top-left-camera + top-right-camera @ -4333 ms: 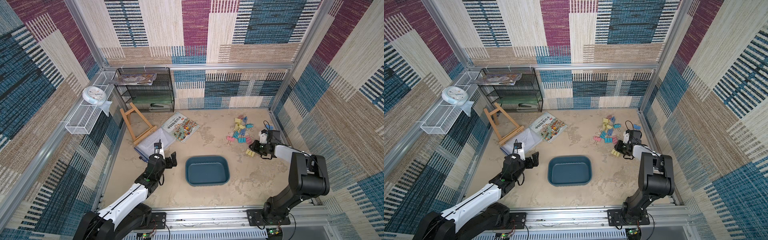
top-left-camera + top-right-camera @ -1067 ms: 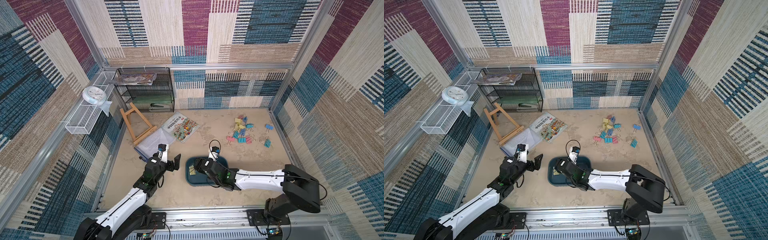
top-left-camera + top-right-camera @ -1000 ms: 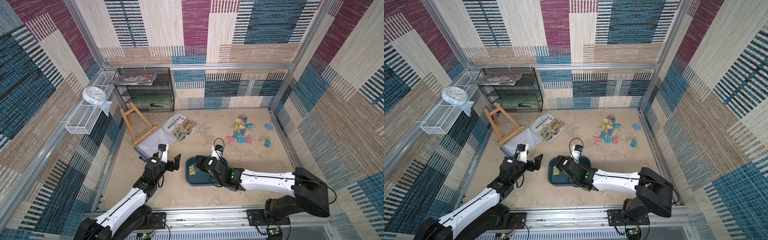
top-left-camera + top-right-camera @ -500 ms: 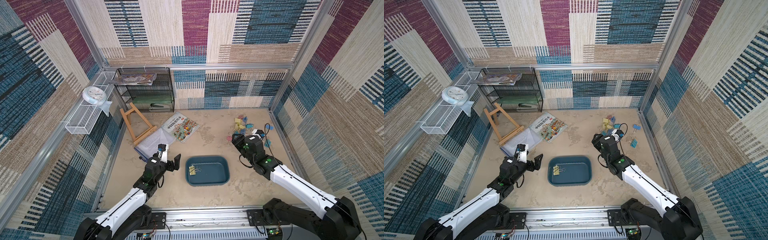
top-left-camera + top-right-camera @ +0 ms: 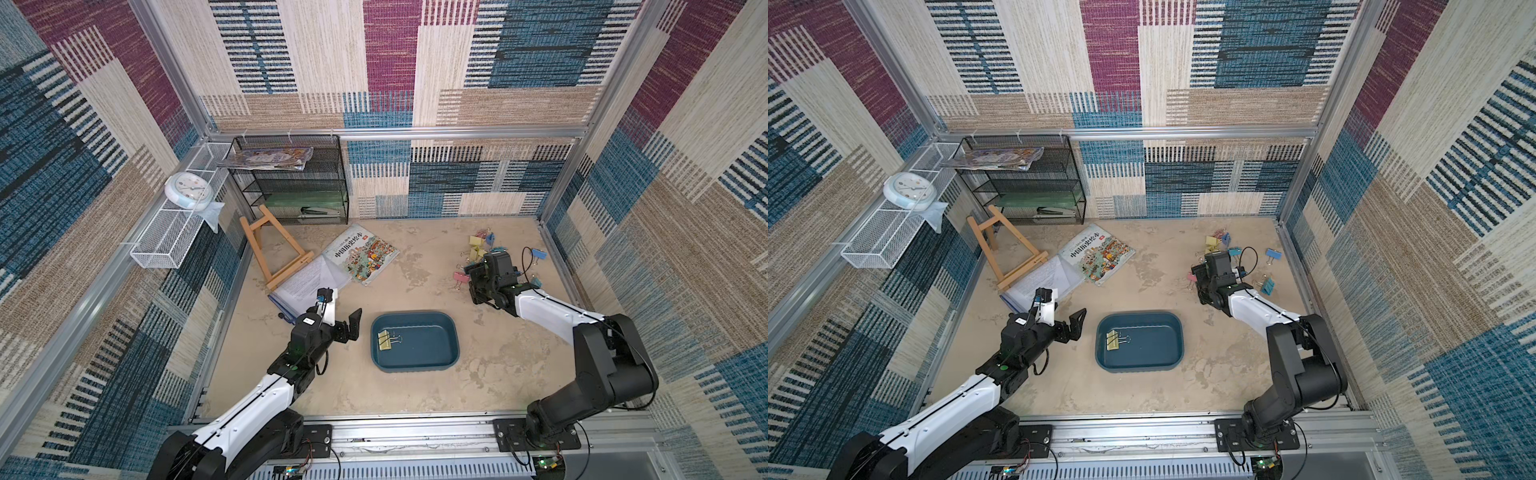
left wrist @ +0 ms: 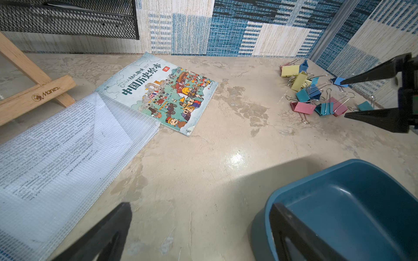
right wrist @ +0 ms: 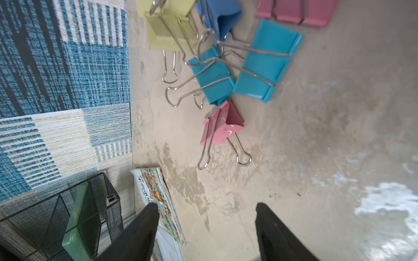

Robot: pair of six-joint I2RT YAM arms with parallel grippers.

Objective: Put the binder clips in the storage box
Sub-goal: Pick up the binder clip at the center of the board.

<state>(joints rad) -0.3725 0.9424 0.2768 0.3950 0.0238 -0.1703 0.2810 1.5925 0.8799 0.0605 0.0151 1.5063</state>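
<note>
The dark teal storage box (image 5: 432, 353) (image 5: 1154, 353) sits at the table's front middle with one yellow binder clip (image 5: 384, 338) (image 5: 1112, 337) lying in its left end. Several more binder clips (image 5: 478, 249) (image 6: 309, 90) are piled at the far right. My right gripper (image 5: 473, 286) (image 7: 207, 205) hovers low at the near-left edge of that pile, open and empty. In the right wrist view a pink clip (image 7: 222, 126) lies just ahead of its fingertips, with teal clips (image 7: 264, 61) beyond. My left gripper (image 5: 340, 320) (image 6: 200, 208) stands wide open and empty just left of the box.
A picture book (image 5: 361, 255), a mesh pouch of papers (image 5: 307, 278) and a wooden easel (image 5: 274, 249) lie at the back left. Behind them stand a black mesh rack (image 5: 291, 178) and a white wire basket (image 5: 166, 237). Two loose clips (image 5: 539, 254) lie by the right wall.
My right arm swung from over the storage box, where a yellow clip now lies, to the clip pile at the far right. The left arm has moved only slightly.
</note>
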